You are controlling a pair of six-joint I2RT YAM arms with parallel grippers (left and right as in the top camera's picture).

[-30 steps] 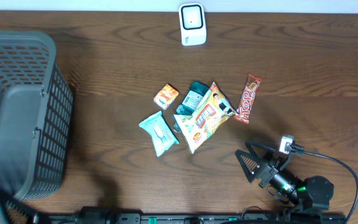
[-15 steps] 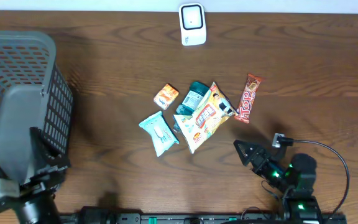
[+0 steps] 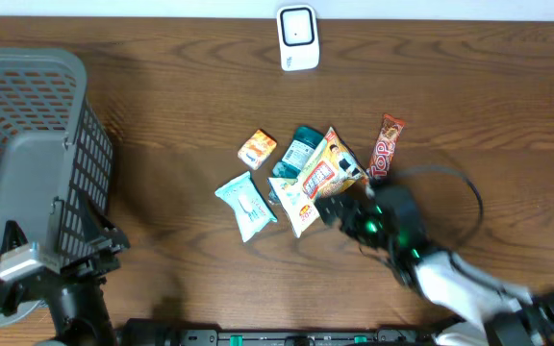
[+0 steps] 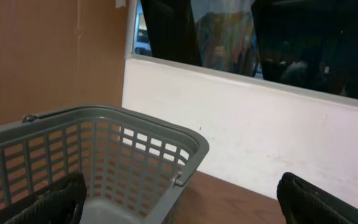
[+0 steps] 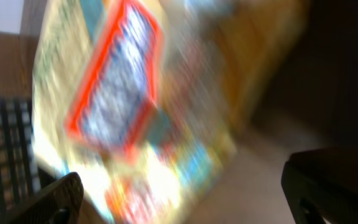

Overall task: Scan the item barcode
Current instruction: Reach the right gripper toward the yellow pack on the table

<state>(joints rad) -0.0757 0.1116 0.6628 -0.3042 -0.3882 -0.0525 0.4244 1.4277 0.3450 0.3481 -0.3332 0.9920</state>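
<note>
Several snack items lie mid-table: a yellow snack bag (image 3: 317, 176), a teal bottle (image 3: 302, 149), a small orange packet (image 3: 257, 148), a pale blue wipes pack (image 3: 245, 205) and a red candy bar (image 3: 385, 151). The white barcode scanner (image 3: 297, 37) stands at the far edge. My right gripper (image 3: 338, 208) is open and blurred with motion, right at the yellow bag's near-right edge. In the right wrist view the yellow snack bag (image 5: 123, 106) fills the frame, smeared, ahead of the open right gripper (image 5: 191, 205). My left gripper (image 3: 63, 245) hangs open by the basket, holding nothing.
A large grey plastic basket (image 3: 27, 163) takes up the left side; the left wrist view shows the basket's rim (image 4: 135, 124) just ahead of the left gripper (image 4: 185, 211), with a white wall behind. The right arm's cable loops over the table near the candy bar.
The right arm has swung from the near right corner up and left to the yellow bag. The left arm has come into view at the near left beside the basket.
</note>
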